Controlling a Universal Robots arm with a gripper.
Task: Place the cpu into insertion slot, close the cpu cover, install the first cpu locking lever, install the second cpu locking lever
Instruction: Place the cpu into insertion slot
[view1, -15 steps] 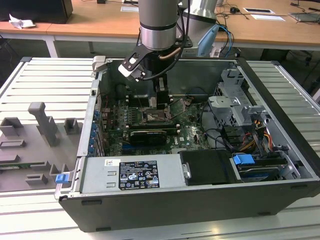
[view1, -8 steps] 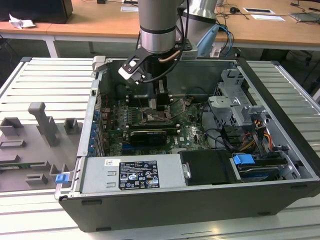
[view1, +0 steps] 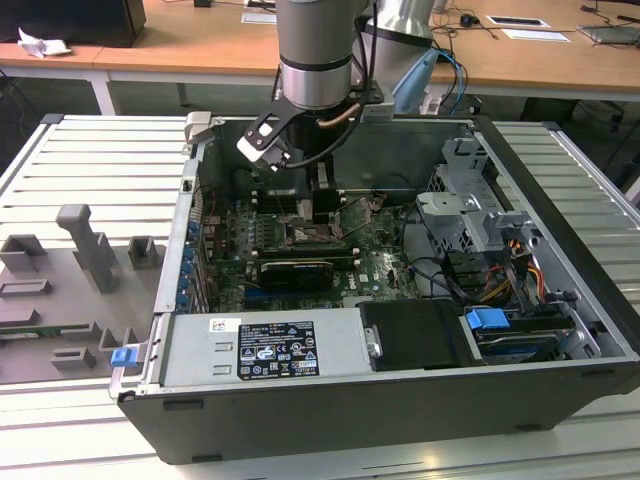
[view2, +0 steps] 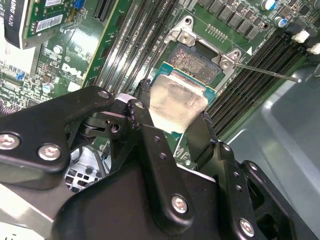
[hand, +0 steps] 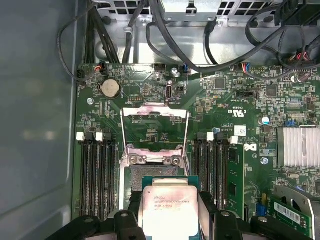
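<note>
Slatted tabletop (view1: 90, 160) is carrying an open case (view1: 330, 425); claw (view2: 175, 107) is pinching the cpu (view2: 177, 100) by its edges, slot (hand: 152, 172) sitting just beyond claw tips, cover (hand: 155, 107) standing open farther out.

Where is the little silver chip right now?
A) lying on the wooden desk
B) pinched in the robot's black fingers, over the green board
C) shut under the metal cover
B: in the second wrist view the chip sits pinched in the gripper, above the green board, with the socket uncovered beyond it.
</note>
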